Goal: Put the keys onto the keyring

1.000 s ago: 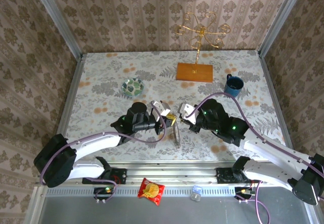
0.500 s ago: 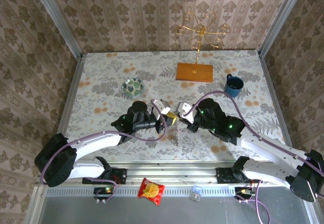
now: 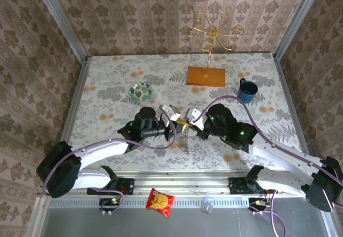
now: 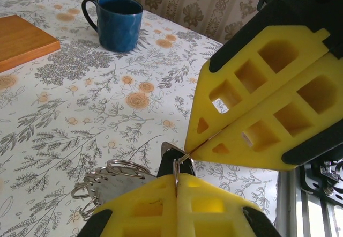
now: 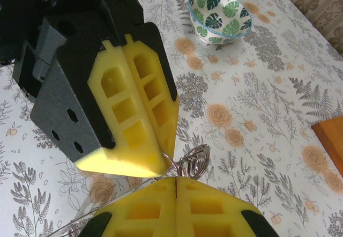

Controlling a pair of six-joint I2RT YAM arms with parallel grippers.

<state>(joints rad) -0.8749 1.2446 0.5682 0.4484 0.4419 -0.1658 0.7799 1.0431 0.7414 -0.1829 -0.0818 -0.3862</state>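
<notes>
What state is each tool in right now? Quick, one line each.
Left tool: closed, pinching a wire ring of the key cluster.
Right tool: closed, pinching the same key cluster's wire from the opposite side.

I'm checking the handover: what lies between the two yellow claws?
A thin silver wire ring, pinched by the left claw and right claw, spans the short gap; clearest in the left wrist view.

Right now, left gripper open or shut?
Shut: left gripper fingers meet with no gap, pinching a thin wire ring.
</notes>
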